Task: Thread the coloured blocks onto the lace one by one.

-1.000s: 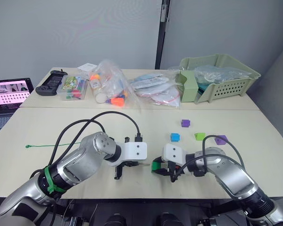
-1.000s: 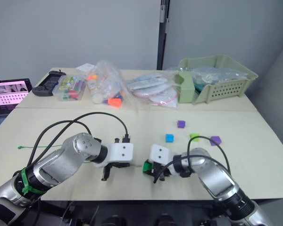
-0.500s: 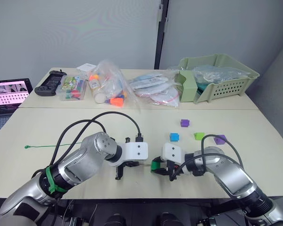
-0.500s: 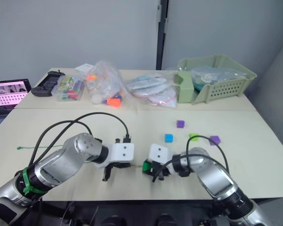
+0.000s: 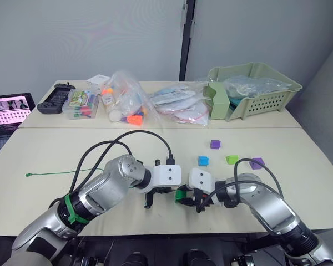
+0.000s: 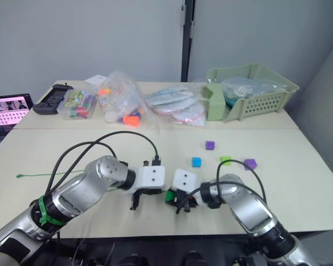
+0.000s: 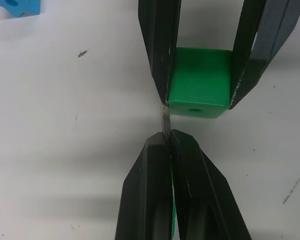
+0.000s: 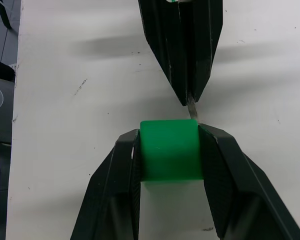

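My right gripper pinches the dark green block between its two fingers, low over the table near its front edge. My left gripper is closed tight on the lace, whose stiff pale tip pokes out and meets the block's edge beside the hole, the green cord trailing off to my left across the table. The blue block, light green block and two purple blocks lie loose beyond my right gripper.
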`<state>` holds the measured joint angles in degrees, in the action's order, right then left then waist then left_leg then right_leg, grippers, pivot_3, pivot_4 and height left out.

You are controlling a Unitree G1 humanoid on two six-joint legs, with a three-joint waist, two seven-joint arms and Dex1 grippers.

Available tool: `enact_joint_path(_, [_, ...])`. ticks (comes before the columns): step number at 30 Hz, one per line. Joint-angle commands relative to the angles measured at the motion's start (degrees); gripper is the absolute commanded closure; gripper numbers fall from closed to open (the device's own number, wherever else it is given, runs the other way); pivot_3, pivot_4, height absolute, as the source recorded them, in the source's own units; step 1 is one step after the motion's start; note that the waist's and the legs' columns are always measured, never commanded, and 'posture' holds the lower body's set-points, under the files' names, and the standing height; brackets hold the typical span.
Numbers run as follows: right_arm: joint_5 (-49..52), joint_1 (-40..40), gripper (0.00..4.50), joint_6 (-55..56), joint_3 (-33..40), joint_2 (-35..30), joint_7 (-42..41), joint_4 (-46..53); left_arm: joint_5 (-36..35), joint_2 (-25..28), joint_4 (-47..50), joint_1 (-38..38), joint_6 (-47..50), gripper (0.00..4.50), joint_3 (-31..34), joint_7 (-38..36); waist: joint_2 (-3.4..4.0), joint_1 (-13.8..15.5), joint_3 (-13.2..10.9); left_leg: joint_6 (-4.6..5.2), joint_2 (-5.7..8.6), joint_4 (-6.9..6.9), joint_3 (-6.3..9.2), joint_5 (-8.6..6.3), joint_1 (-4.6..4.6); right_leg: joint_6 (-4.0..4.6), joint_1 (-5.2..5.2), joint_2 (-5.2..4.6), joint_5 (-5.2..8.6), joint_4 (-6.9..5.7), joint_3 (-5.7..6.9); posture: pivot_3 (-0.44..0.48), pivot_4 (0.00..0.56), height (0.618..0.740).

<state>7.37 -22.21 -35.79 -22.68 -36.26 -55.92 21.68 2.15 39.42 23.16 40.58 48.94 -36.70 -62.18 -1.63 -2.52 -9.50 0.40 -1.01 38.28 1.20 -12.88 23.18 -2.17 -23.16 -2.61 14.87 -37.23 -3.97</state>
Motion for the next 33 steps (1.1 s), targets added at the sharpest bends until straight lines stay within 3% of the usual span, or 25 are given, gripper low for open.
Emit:
enact_joint_path(1, [-1.57, 0.34, 3.35, -0.27, -0.38, -0.57, 1.46, -0.94, -0.42, 2.44, 3.20, 0.45, 0.83, 4.50, 0.48, -1.79, 0.00, 0.05, 0.00, 0.00, 0.00, 0.00, 0.00, 0.00, 0.00, 0.00, 0.01, 0.00, 0.00, 0.00, 0.00, 0.000, 0.150, 0.740])
enact_joint_path(6, [-1.55, 0.73, 3.35, 0.36, 0.15, -1.32, 1.42, -1.14, -1.53, 5.77, 5.51, -0.63, 2.82, 4.50, 2.22, -2.26, 0.00, 0.22, 0.00, 0.00, 0.01, 0.00, 0.00, 0.00, 0.01, 0.00, 0.02, -0.01, 0.00, 0.01, 0.00, 0.000, 0.150, 0.740])
enact_joint_path(16, [-1.61, 0.16, 3.35, 0.25, -0.64, -0.56, 1.61, -1.30, -2.97, 5.59, 7.35, -0.84, 4.73, 4.50, 1.50, -1.37, 0.00, 0.28, 0.00, 0.00, 0.01, 0.04, -0.01, 0.00, 0.00, -0.01, 0.04, -0.01, 0.01, 0.02, 0.00, 0.000, 0.150, 0.740])
enact_joint_path(28, [-1.27, 0.35, 3.35, -0.10, -1.12, -0.21, 1.65, -0.70, -2.34, 3.73, 6.03, -0.17, 2.43, 4.50, 1.34, 0.07, 0.00, 0.17, 0.00, 0.00, 0.00, 0.03, 0.00, 0.00, 0.00, 0.00, 0.03, 0.01, 0.00, 0.01, 0.00, 0.000, 0.150, 0.740])
enact_joint_path(33, [-1.09, -0.23, 3.35, -0.41, -1.08, 0.15, 1.77, -0.89, -3.80, -0.37, 3.82, -1.04, 1.76, 4.50, 1.36, 1.22, 0.00, 0.24, 0.00, 0.00, 0.01, 0.03, 0.00, 0.00, 0.00, 0.00, 0.03, 0.01, 0.00, 0.01, 0.00, 0.000, 0.150, 0.740])
